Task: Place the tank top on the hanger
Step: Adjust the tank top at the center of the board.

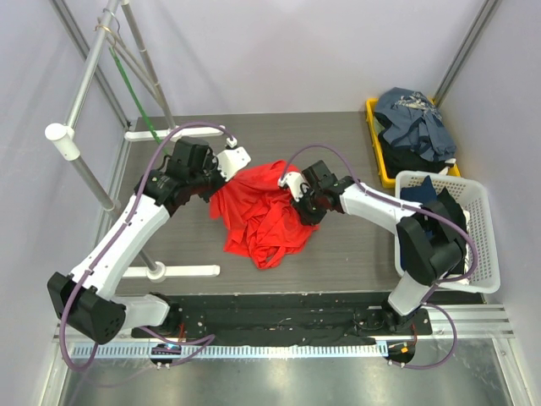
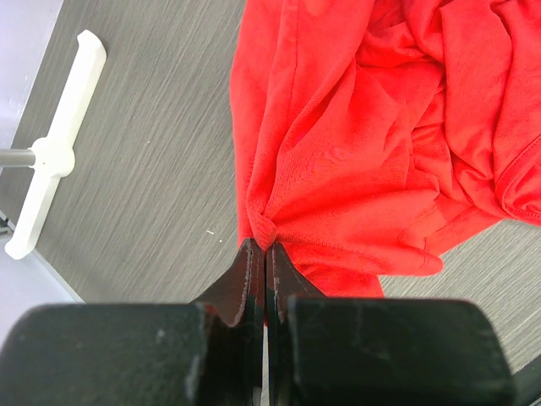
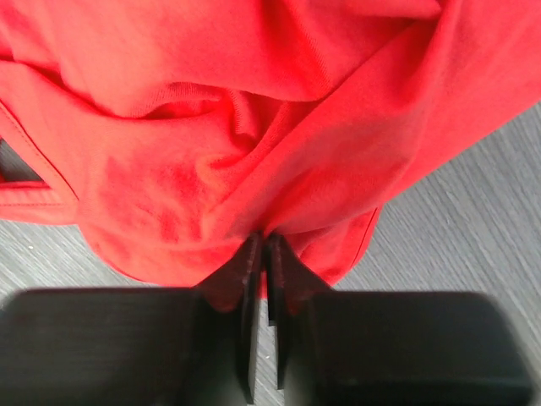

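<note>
One tank top point(image 1: 262, 216), folds in the tight pinch of left gripper point(image 2: 264, 254) and right gripper point(image 3: 264, 245); one hanger point(image 1: 133, 97) apart.

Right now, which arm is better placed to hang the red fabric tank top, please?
Probably left: left gripper and right gripper both pinch the tank top; thin green hanger hangs far left.

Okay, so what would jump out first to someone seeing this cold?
The bright red tank top sits bunched mid-table, pinched by the left gripper and the right gripper from opposite sides. Then the green hanger, hanging bare on the rack at far left.
</note>
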### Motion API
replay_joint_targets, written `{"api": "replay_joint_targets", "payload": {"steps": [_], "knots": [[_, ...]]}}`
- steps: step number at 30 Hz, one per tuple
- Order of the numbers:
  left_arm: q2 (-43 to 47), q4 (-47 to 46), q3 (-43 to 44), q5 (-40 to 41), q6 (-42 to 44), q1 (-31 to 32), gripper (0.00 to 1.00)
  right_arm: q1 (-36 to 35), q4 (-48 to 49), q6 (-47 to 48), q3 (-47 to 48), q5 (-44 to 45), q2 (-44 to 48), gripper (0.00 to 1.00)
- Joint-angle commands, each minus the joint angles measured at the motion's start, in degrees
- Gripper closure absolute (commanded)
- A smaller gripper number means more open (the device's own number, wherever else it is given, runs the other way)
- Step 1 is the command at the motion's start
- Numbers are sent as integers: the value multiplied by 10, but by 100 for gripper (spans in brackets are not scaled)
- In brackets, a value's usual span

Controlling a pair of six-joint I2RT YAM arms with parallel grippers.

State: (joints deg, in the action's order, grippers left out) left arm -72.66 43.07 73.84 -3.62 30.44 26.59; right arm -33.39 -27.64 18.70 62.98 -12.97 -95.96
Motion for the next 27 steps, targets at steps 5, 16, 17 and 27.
{"api": "replay_joint_targets", "payload": {"steps": [5,16,17,27], "knots": [[16,-4,25,20,-1,-2,100,-1,-3,18,29,57,28,99],[8,-44,101,163,9,-7,100,79,-20,78,170,236,135,99],[7,-47,110,169,14,-6,100,88,-20,81,192,240,140,99],[7,-117,162,270,51,-20,100,169,21,170,308,347,186,99]]}}
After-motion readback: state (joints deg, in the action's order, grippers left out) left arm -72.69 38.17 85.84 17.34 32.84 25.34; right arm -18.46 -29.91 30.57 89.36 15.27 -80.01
